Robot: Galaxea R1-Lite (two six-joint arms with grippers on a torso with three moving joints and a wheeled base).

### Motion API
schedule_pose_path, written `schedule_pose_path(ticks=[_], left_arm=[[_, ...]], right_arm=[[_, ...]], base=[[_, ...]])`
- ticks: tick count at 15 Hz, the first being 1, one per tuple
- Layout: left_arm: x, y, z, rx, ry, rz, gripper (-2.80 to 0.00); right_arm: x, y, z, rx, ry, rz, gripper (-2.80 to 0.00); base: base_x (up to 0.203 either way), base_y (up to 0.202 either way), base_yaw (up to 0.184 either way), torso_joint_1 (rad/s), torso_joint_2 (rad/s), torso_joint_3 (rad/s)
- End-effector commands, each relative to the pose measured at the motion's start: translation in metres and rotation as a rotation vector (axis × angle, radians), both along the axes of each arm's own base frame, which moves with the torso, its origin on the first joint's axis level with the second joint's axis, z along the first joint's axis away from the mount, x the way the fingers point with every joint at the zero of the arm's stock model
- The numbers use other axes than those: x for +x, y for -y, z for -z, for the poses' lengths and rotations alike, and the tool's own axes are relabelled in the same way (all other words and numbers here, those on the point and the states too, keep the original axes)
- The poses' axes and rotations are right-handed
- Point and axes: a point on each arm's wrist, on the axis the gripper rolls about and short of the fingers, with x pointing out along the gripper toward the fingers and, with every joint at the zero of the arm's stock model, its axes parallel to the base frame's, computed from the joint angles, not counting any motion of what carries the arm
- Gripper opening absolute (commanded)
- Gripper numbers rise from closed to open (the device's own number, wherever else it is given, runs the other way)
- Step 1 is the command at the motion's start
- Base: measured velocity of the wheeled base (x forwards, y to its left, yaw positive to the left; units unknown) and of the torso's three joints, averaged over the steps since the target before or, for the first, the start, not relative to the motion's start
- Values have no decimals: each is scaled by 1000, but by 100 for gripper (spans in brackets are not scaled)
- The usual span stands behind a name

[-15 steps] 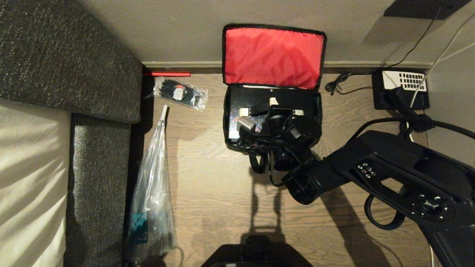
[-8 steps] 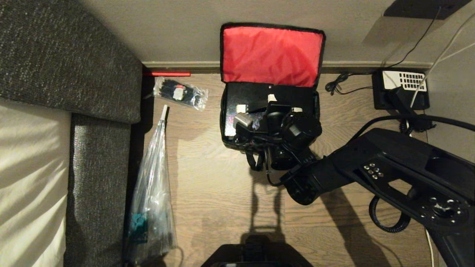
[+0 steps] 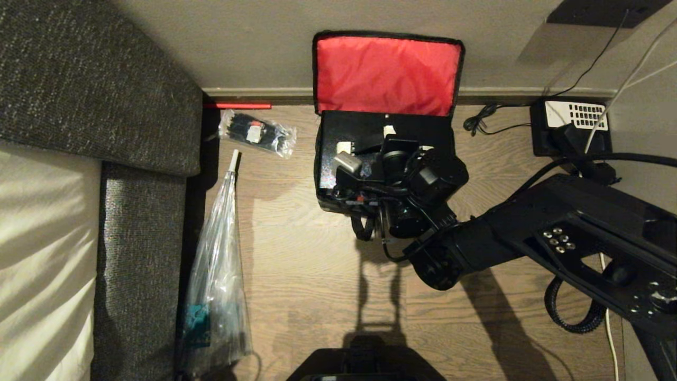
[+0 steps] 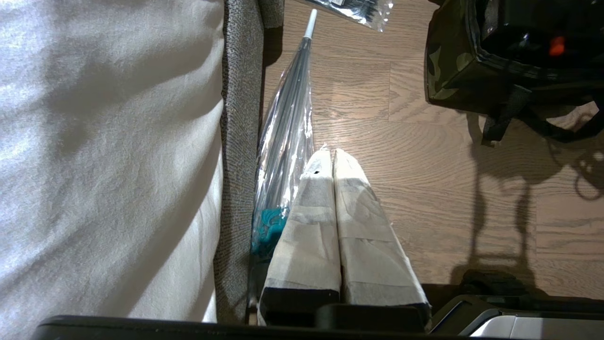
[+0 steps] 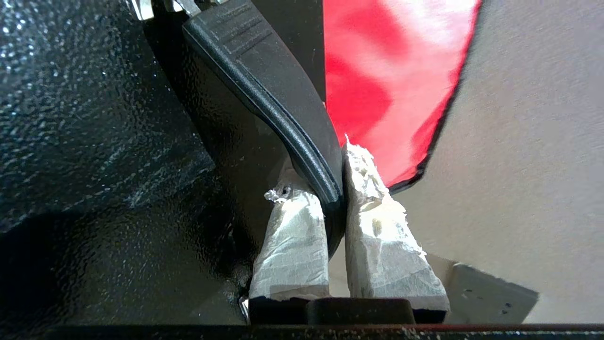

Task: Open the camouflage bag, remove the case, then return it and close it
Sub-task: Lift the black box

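Case [image 3: 386, 127] sits higher out of the open camouflage bag [image 3: 338, 198] than a second ago, its top edge now against the red lid lining [image 3: 386, 74]. Right tool [image 5: 332, 189] stays clamped on the case handle [image 5: 264, 80]. Left tool [image 4: 332, 158] is closed and empty over the floor [image 3: 307, 275], beside the sofa [image 3: 143, 222].

Right arm [image 3: 529, 238] overhanging open camouflage bag [image 3: 338, 203], hiding much of case [image 3: 354, 129] and bag's near wall. Right gripper [image 5: 332, 189] itself lying under wrist in head view, only a pale fingertip showing there. Case handle [image 5: 264, 80] running out past frame edge in right wrist view. Clear plastic bag [image 3: 217, 275] running off left wrist picture's top edge; contents too blurred to name. Telephone [image 3: 574, 127] partly covered by cables.
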Motion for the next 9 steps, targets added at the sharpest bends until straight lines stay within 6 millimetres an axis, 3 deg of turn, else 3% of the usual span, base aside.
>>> schedule_pose_path(ticks=[1, 9], left_arm=[[3, 0, 11, -1, -41, 1, -280], [3, 0, 11, -1, -40, 0, -280]], right_arm=[[-7, 2, -13, 12, 21, -1, -280], [-21, 11, -38, 5, 50, 13, -280]], base=[[0, 0, 0, 0, 0, 0], [0, 0, 0, 0, 0, 0]])
